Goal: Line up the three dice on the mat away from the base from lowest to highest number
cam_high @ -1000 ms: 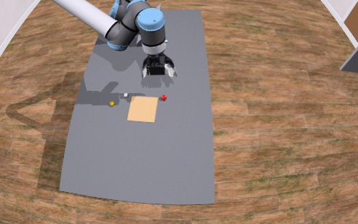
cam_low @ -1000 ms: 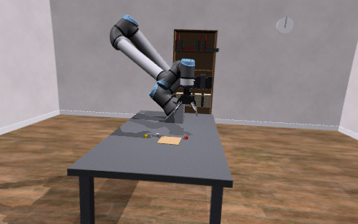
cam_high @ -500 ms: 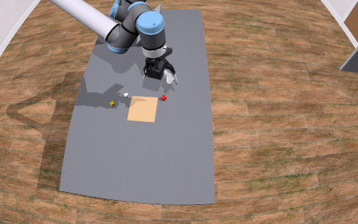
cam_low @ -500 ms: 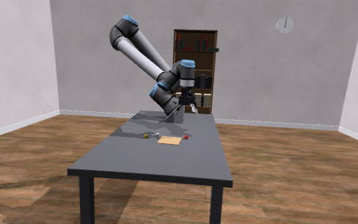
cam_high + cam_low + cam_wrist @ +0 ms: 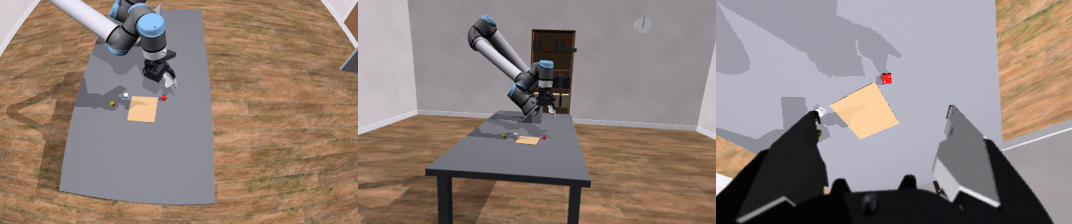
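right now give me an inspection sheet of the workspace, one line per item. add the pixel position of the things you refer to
surface: grey table [image 5: 145, 156] [image 5: 511, 164]; arm shadows fall across it
job's things: tan mat [image 5: 142, 110] [image 5: 527, 141] [image 5: 865, 112] bears no die; red die [image 5: 164, 97] [image 5: 543, 137] [image 5: 887, 78], white die [image 5: 126, 94] [image 5: 515, 134] [image 5: 820, 111] and yellow die [image 5: 112, 103] [image 5: 503, 136] [image 5: 819, 134] lie off it, numbers too small to compare
clutter: nothing seen
grippers: gripper [image 5: 169, 81] [image 5: 546, 113] [image 5: 884, 108] open, above the table, holding nothing
cables: nothing seen
surroundings: wood floor [image 5: 276, 145] [image 5: 649, 164], bookshelf [image 5: 533, 54] and wall clock [image 5: 642, 25] behind

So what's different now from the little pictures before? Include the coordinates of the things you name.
The gripper [image 5: 169, 82] [image 5: 546, 113] [image 5: 884, 108] has twisted round, above the table. It took hold of nothing and let go of nothing. The three dice and the mat [image 5: 142, 110] [image 5: 527, 140] [image 5: 865, 112] stayed put.
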You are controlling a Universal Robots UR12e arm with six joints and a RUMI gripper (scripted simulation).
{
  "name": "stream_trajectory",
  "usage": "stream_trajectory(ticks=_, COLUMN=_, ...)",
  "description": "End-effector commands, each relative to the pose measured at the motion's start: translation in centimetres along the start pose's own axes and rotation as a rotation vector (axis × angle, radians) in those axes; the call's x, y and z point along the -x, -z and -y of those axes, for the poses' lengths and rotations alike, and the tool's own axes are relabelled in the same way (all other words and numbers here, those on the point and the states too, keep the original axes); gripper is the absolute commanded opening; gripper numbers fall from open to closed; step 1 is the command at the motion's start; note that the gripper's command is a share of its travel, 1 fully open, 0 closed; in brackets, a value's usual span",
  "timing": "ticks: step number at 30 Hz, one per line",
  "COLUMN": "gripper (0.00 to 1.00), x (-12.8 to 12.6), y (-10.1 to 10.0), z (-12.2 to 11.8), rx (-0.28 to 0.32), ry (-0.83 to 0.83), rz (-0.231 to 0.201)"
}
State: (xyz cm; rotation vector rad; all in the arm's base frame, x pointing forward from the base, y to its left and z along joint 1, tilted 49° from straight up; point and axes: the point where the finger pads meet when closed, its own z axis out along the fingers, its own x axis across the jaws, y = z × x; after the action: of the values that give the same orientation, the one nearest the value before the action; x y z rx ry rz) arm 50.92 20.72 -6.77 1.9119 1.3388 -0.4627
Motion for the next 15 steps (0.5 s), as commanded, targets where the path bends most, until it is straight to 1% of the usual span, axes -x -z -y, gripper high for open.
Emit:
stream_trajectory(ticks=1, gripper=1.00, x=-0.03, y=0.05, z=-0.04, rx=0.000, ry=-0.002, rz=0.000)
stream_trajectory(ticks=15, gripper=1.00, x=-0.05, y=-0.02, z=-0.02, rx=0.000, ry=-0.021, rz=0.000)
